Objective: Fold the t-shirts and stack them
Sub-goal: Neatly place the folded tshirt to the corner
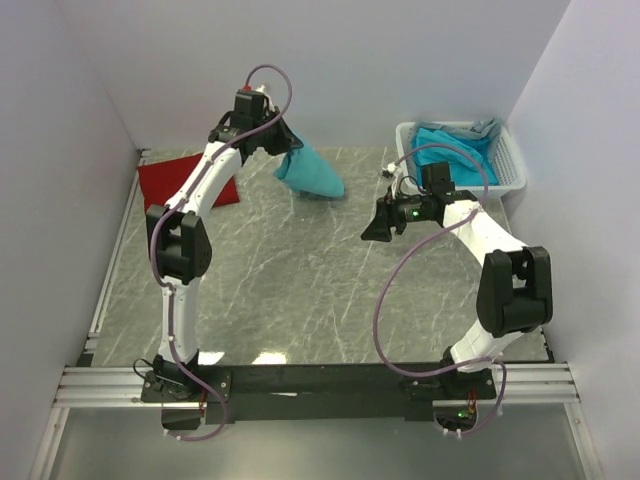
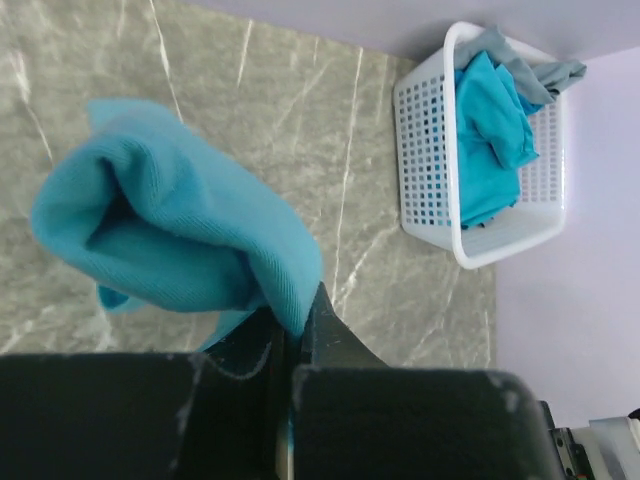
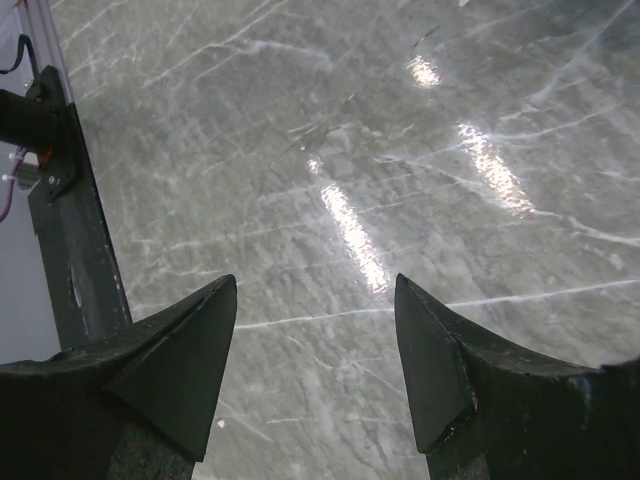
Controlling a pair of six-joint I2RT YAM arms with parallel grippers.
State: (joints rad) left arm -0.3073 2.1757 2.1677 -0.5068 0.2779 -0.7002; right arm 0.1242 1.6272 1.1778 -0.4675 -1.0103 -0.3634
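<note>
Nearest us, the black mounting rail (image 1: pixel 320 380) carries both arm bases along the edge of the grey marble-patterned table (image 1: pixel 300 290). Moving out, we note the right gripper (image 3: pixel 316 285) over the middle-right of the table, jaws spread wide with nothing between them; its wrist view shows only bare tabletop with light streaks below the two dark fingers. Further out, the left arm reaches toward the back of the table, and the left gripper (image 2: pixel 295 320) is clamped tight on a fold of a turquoise-blue soft cloth t-shirt (image 1: pixel 310 172). The shirt hangs bunched from the closed fingers, draping down and to the right in the overhead view; we cannot tell whether its lowest tip touches the table. At the far left, beside the left arm's forearm, a folded red cloth t-shirt (image 1: pixel 185 180) lies flat on the table, well apart from the hanging one. At the far right corner stands a white slatted plastic basket (image 1: pixel 510 160), holding crumpled turquoise-blue t-shirts (image 2: pixel 490 130) that lie below its rim, with a grey-blue cloth (image 2: pixel 545 75) draped at its far end.
</note>
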